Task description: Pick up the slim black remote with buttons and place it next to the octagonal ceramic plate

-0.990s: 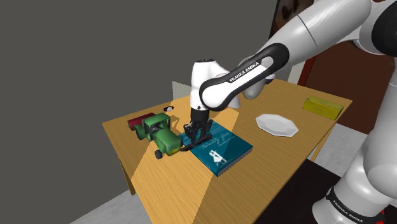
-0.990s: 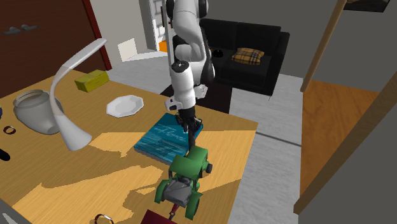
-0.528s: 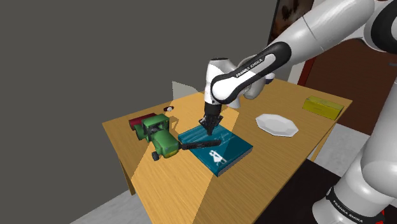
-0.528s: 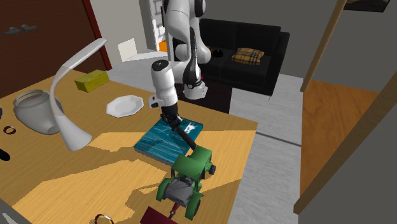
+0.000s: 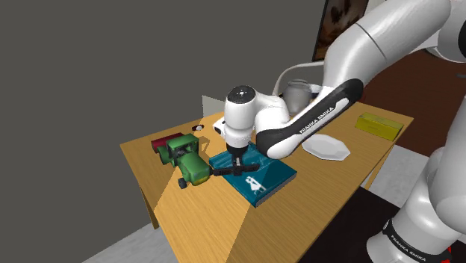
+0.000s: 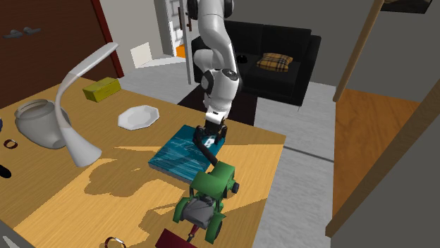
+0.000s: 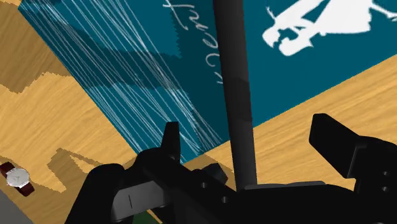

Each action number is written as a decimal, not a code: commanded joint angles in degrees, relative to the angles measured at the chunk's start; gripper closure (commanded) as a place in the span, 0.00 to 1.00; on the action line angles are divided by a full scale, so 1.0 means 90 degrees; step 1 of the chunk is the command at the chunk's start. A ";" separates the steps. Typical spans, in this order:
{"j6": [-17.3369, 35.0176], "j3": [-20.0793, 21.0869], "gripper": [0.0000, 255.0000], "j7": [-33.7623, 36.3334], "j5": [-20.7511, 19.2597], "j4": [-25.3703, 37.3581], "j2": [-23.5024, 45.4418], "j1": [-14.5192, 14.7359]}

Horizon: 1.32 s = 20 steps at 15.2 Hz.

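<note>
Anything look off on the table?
The remote lies askew: one end on the teal book, the rest overhanging its edge and reaching the green tractor, so it bridges the two instead of lying flat on the table. The open hand straddles it. Nothing else stands out.

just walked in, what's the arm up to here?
The Franka's hand hangs low over the slim black remote, which lies across a teal book with one end by the green toy tractor. In the wrist view the fingers stand open on either side of the remote without clasping it, so it is not picked up yet. The white octagonal plate sits farther along the table, apart from the book.
</note>
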 commanded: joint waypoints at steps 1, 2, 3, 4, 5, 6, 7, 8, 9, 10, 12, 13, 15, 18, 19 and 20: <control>0.0175 0.0000 0.00 -0.0154 -0.0582 -0.0081 0.0058 0.0090; 0.0228 -0.0027 0.00 -0.0102 -0.0661 -0.0069 0.0136 0.0088; 0.0280 -0.0056 0.00 -0.0049 -0.0741 -0.0055 0.0214 0.0086; 0.0332 -0.0086 0.00 0.0003 -0.0821 -0.0040 0.0292 0.0085; 0.0383 -0.0117 0.00 0.0057 -0.0901 -0.0023 0.0371 0.0086; 0.0433 -0.0148 0.00 0.0110 -0.0981 -0.0004 0.0451 0.0087; 0.0510 -0.0199 0.00 0.0194 -0.1108 0.0028 0.0578 0.0090; 0.0510 -0.0201 0.00 0.0193 -0.1107 0.0028 0.0578 0.0091; 0.0511 -0.0202 0.00 0.0193 -0.1107 0.0027 0.0577 0.0092; 0.0511 -0.0202 0.00 0.0193 -0.1107 0.0028 0.0578 0.0092; 0.0510 -0.0202 0.00 0.0193 -0.1107 0.0028 0.0578 0.0092; 0.0510 -0.0202 0.00 0.0193 -0.1107 0.0028 0.0578 0.0092; 0.0510 -0.0201 0.00 0.0193 -0.1106 0.0028 0.0577 0.0092; 0.0510 -0.0201 1.00 0.0193 -0.1106 0.0028 0.0577 0.0092; 0.0510 -0.0201 1.00 0.0193 -0.1106 0.0028 0.0577 0.0092; 0.0510 -0.0202 1.00 0.0193 -0.1106 0.0028 0.0577 0.0092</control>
